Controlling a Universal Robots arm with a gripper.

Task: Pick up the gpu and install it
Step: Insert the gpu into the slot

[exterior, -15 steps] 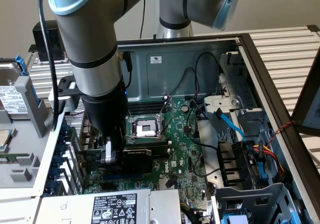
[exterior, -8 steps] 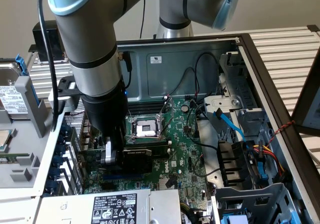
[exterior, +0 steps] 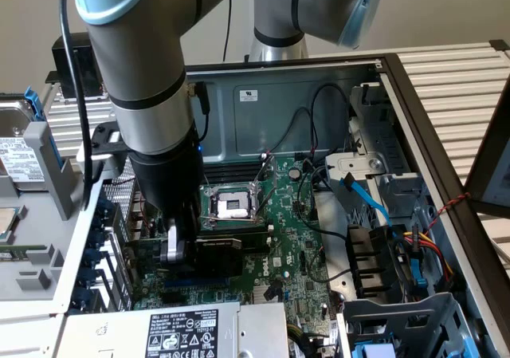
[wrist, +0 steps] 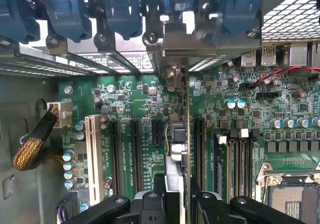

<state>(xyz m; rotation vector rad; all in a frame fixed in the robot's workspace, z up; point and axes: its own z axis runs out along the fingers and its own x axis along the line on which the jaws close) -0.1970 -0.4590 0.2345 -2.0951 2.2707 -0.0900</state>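
Pickup done: fingers (wrist: 155, 204) part-closed, clamped on the gpu (exterior: 217, 252). Card stands edge-on over the motherboard (exterior: 299, 214) slots, its end at the case's bracket wall. Can't tell if it's seated, so I judge install unfinished. Hard drive (exterior: 16, 155) sits outside the case's edge on the exterior view's left. CPU socket (exterior: 231, 206) is just beside the card. Blue cable (exterior: 368, 201) lies toward the opposite edge, well apart.
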